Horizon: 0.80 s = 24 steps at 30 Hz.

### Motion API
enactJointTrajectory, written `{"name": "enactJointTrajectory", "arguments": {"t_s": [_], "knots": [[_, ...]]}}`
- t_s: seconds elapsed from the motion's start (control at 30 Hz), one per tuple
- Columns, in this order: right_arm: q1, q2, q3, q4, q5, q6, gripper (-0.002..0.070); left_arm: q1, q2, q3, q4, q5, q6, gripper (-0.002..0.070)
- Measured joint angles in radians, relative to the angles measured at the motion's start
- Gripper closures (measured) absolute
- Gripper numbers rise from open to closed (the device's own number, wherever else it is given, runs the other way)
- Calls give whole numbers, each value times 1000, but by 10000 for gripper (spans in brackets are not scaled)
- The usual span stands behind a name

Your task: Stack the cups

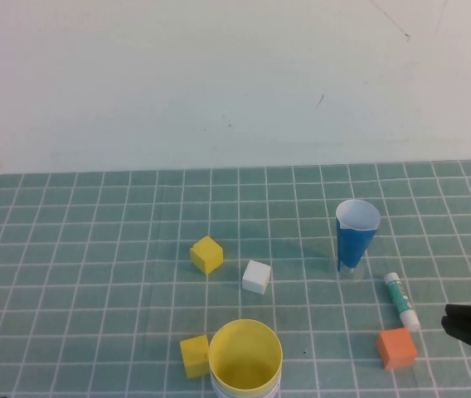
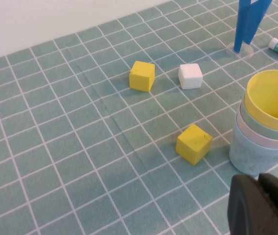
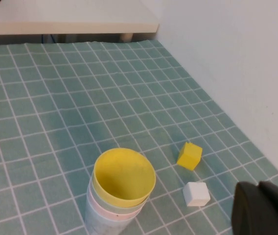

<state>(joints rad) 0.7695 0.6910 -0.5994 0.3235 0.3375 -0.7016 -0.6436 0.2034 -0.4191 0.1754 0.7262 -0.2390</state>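
Observation:
The cups stand nested in one stack (image 1: pixel 245 361) at the front centre of the table. The yellow cup (image 2: pixel 272 95) is on top, then the pale green cup (image 2: pixel 256 125), the pink cup (image 2: pixel 256 139) and the light blue cup (image 2: pixel 249 159) at the bottom. The stack also shows in the right wrist view (image 3: pixel 122 183). My left gripper (image 2: pixel 257 180) is shut and empty, hovering well above the table. My right gripper (image 1: pixel 446 320) sits high at the right edge, shut and empty (image 3: pixel 259 187), well clear of the stack.
Two yellow cubes (image 1: pixel 206 254) (image 1: pixel 194 356) and a white cube (image 1: pixel 256 276) lie around the stack. A dark blue cone (image 1: pixel 356 236) stands at the right, with a glue stick (image 1: pixel 401 300) and an orange cube (image 1: pixel 396 347) in front of it. A white wall backs the table.

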Motion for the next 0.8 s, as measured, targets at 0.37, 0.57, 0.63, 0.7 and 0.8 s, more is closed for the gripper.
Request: {"name": "enactJointTrajectory", "arguments": {"t_s": [0.37, 0.57, 0.63, 0.7, 0.8], "knots": [[0, -8, 19, -65, 34, 8, 678, 0, 0, 0, 0, 4, 0, 677], [0, -95, 54, -151, 13, 24, 678, 0, 0, 0, 0, 4, 0, 676], [0, -130, 91, -163, -23, 49, 678, 0, 0, 0, 0, 4, 0, 676], [-13, -163, 153, -181, -61, 116, 678, 0, 0, 0, 0, 6, 0, 676], [-96, -229, 254, -196, -93, 178, 678, 0, 0, 0, 0, 6, 0, 676]]}}
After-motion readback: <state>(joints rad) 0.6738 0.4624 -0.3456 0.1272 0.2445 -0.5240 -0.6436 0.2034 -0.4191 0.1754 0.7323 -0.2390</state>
